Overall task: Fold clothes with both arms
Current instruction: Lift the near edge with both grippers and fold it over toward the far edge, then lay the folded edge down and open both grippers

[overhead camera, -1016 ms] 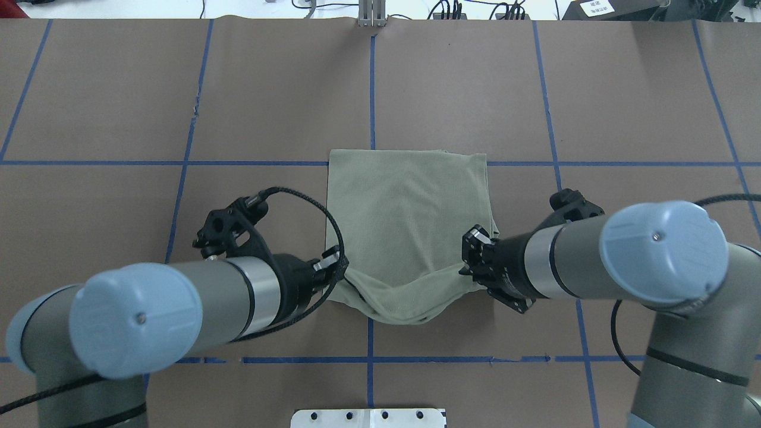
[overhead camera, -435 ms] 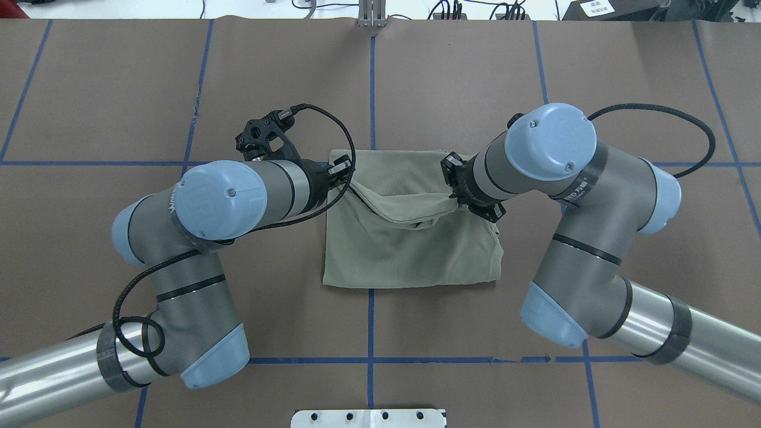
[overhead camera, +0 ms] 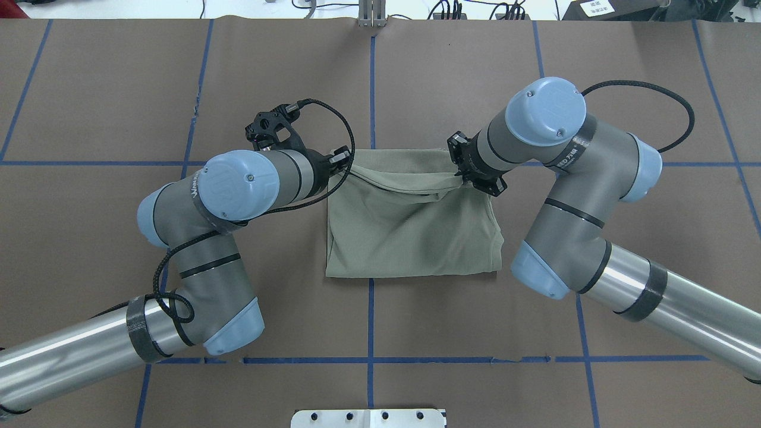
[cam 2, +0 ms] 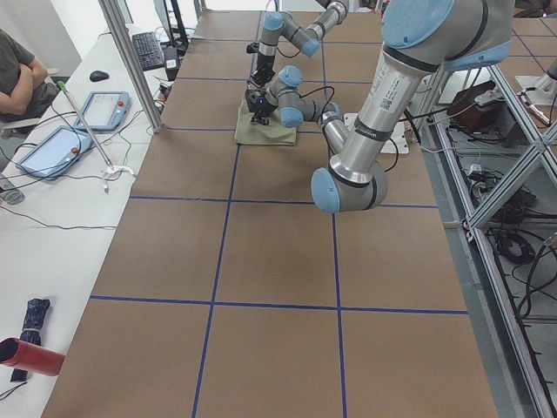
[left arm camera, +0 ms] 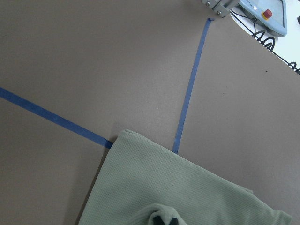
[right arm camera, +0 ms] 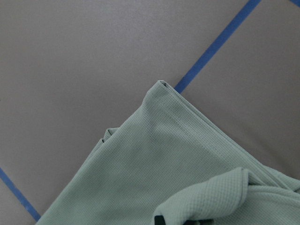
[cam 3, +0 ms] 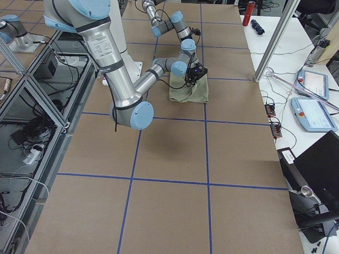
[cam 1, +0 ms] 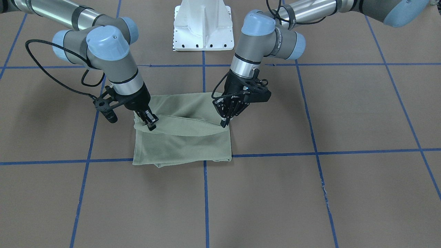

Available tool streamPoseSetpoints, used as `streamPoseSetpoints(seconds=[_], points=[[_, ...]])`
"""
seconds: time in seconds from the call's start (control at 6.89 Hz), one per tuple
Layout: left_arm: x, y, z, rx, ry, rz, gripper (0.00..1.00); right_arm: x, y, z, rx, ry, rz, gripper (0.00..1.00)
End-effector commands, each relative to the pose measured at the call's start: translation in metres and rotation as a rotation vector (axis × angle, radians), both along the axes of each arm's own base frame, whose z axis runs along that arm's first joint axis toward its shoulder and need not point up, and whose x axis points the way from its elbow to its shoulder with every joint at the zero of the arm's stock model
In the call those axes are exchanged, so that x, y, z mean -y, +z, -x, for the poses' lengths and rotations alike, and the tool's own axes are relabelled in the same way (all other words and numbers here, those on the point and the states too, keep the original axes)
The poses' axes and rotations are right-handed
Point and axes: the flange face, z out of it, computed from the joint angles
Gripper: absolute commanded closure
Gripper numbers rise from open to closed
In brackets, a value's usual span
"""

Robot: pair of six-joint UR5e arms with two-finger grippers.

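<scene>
The sage-green shirt point(overhead camera: 410, 232) lies folded at the table's middle, also in the front view point(cam 1: 182, 144). My left gripper point(overhead camera: 343, 163) is shut on the shirt's lifted edge at its far left corner; in the front view it point(cam 1: 225, 123) shows on the right. My right gripper point(overhead camera: 462, 176) is shut on the same edge at the far right corner, on the left in the front view point(cam 1: 150, 124). The edge sags between them, just above the lower layer's far edge. Both wrist views show bunched cloth at the fingertips over the flat shirt point(left arm camera: 178, 187) point(right arm camera: 178, 154).
The brown table is marked with blue tape lines point(overhead camera: 371, 89). The white pedestal base point(cam 1: 203, 24) stands at the robot's side. A metal post point(overhead camera: 371, 15) stands at the far edge. An operator point(cam 2: 17, 70) and tablets point(cam 2: 104, 109) are beyond the far side.
Both grippers have carried the shirt's near edge up and over, from the near side to the far edge. The arms have stretched out forward.
</scene>
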Motion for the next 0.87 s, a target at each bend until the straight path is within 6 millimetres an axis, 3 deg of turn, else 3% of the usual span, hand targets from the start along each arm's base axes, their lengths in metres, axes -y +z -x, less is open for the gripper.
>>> streamPoseSetpoints(seconds=[0.0, 0.15, 0.29, 0.44, 0.58, 0.73], points=[[0.051, 0.022, -0.007, 0.044, -0.029, -0.060, 0.83, 0.068, 0.023, 0.017, -0.059, -0.032, -0.057, 0.43], [0.085, 0.043, 0.000, 0.107, -0.035, -0.123, 0.41, 0.109, 0.036, 0.020, -0.112, -0.097, -0.153, 0.00], [0.093, 0.047, 0.008, 0.118, -0.038, -0.148, 0.38, 0.144, 0.038, -0.022, -0.147, -0.160, -0.266, 0.00], [0.093, 0.052, 0.009, 0.124, -0.037, -0.148, 0.38, 0.166, 0.059, -0.064, -0.165, -0.229, -0.309, 0.00], [0.092, 0.054, 0.011, 0.126, -0.031, -0.149, 0.38, 0.171, 0.086, -0.089, -0.181, -0.276, -0.325, 0.00], [0.097, 0.058, 0.022, 0.160, -0.014, -0.187, 0.38, 0.177, 0.097, -0.108, -0.188, -0.290, -0.334, 0.00]])
